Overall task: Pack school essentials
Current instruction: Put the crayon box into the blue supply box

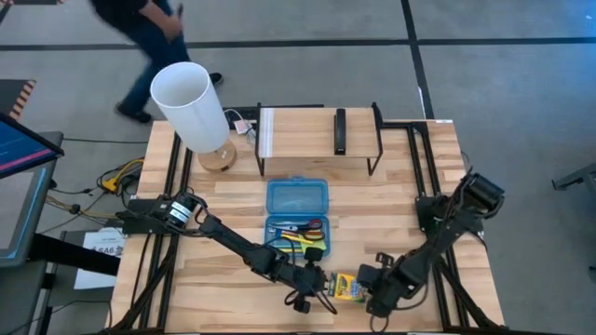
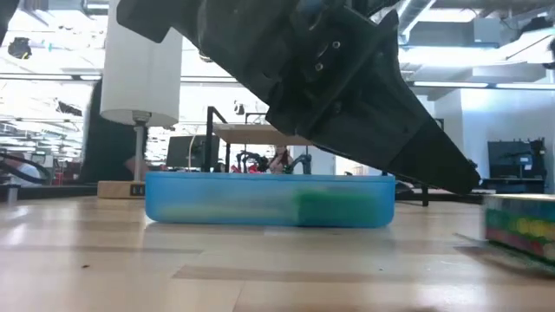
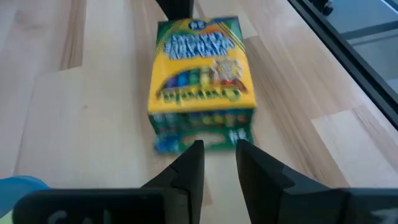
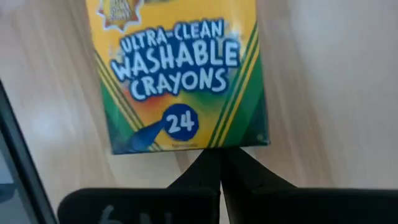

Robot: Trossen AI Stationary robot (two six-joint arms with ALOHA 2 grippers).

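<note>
The green-yellow crayon box [image 1: 346, 286] lies flat on the table near its near edge, between my two grippers, and also shows at the right of the low view [image 2: 520, 227]. My left gripper [image 3: 216, 149] stands at one short end of it, fingers a narrow gap apart. My right gripper [image 4: 219, 152] is shut at the opposite short end. The open blue case [image 1: 298, 212] lies just beyond and holds the red-handled scissors [image 1: 312, 226] and yellow pencils [image 1: 296, 240]. A green pad [image 2: 338, 204] shows through the case wall. My left gripper comes slanting down from the table's left, and its fingertips [image 3: 194, 152] stand at the box's short end [image 3: 205, 138]; I cannot tell whether they touch it. My right gripper points nearly straight down at the table's right, and its shut fingertips [image 4: 211, 163] meet the box's short end below the "24" [image 4: 186, 144]; I cannot tell whether they touch. The box lies flat on the table.
A lamp with a white shade [image 1: 191, 102] stands at the far left of the table. A black wire rack [image 1: 317, 140] with a black bar [image 1: 341, 130] stands along the far edge. A person [image 1: 140, 37] walks beyond the table. Bare wood lies left of the case.
</note>
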